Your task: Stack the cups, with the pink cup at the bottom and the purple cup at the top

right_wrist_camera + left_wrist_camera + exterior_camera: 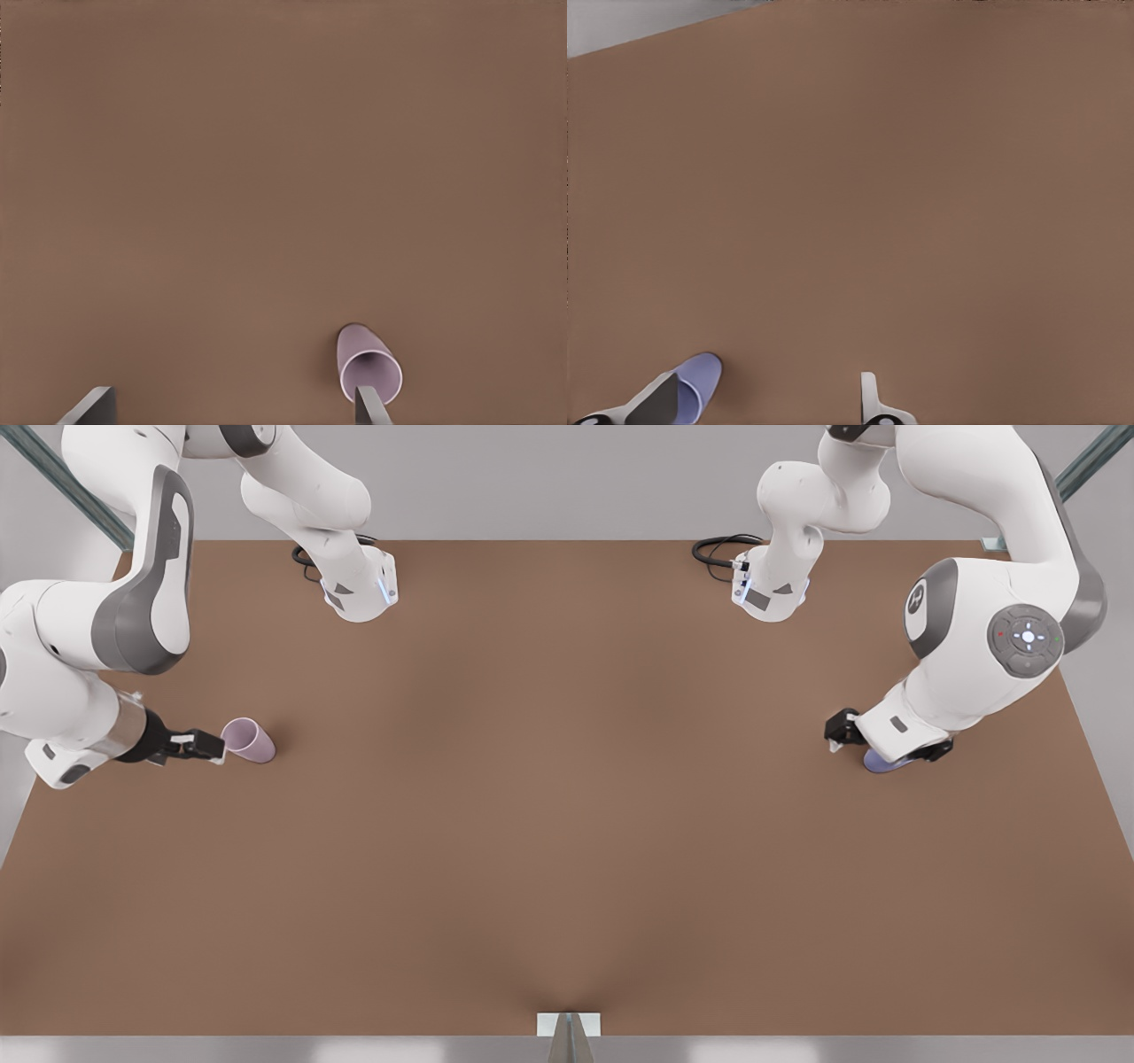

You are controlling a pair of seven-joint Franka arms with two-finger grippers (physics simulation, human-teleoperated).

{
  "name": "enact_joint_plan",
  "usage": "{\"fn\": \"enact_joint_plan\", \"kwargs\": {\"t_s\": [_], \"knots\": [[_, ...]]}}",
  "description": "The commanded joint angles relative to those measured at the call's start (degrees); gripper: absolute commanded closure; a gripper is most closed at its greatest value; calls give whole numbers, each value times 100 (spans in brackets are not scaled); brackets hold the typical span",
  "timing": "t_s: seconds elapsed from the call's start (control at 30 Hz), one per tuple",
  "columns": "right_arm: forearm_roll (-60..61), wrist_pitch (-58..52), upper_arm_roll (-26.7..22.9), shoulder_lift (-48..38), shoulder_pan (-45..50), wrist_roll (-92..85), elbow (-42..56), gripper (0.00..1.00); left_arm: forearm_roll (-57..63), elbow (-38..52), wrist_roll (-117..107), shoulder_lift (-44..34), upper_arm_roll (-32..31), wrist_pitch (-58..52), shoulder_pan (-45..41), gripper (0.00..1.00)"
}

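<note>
Right gripper (pixel 213 749) first: it sits at the pink cup (pixel 249 740), near the table's (pixel 567 824) edge on the front view's left. Look at the right wrist view and you see two fingers spread wide, one fingertip (pixel 370 405) at the rim of the pink cup (pixel 367 365), the other well off to the side over bare table (pixel 283 177). So its jaws are open, and nothing is held. The pink cup stands on the table with its mouth up, dark inside showing.

Now your left gripper (pixel 873 746), across the table from the pink cup, on the front view's right. It is high over the purple cup (pixel 879 762), whose lower edge peeks out beneath the white wrist. Check the left wrist view: the purple cup (pixel 700 382) lies well below, partly hidden by one finger (pixel 656 403), while the other fingertip (pixel 869 390) stands apart over open table (pixel 850 177). Open too, then, with a wide gap and no grip on the cup.

You have the two cups well apart, each at its own side of the table, with a broad stretch of brown surface between them. Neither cup is stacked on the other.
</note>
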Motion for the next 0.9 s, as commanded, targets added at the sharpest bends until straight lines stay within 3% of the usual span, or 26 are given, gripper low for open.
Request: {"fn": "enact_joint_plan", "kwargs": {"t_s": [0.0,0.17,0.2,0.27,0.37,0.53,0.67,0.7,0.87], "knots": [[-3,267,1,-6,19,-151,3,0,3,4,300,-7,3,118,-2,0],[-196,310,28,152,36,-388,21,0,11,-347,308,-7,21,-400,-2,0],[-197,363,28,64,27,-397,-199,0,3,-453,300,55,21,-400,-2,0],[-197,1330,19,-718,-17,-397,-1605,0,-129,-997,299,-50,126,-304,-28,0],[-232,1901,-16,-806,-52,-415,-2221,0,-112,-1297,229,-15,135,-330,-503,0],[-478,2253,-113,-630,-535,-739,-2431,0,-24,-1315,273,90,223,-875,-643,0],[-469,3721,-324,-1623,-816,-1302,-4488,0,-33,-1341,256,99,276,-822,-643,0],[-425,3774,-526,-1632,-816,-1645,-4620,0,-33,-1368,256,108,276,-857,-643,0],[-425,3721,-473,-1316,-702,-1768,-4515,0,-24,-1411,247,160,337,-866,-643,0]]}}
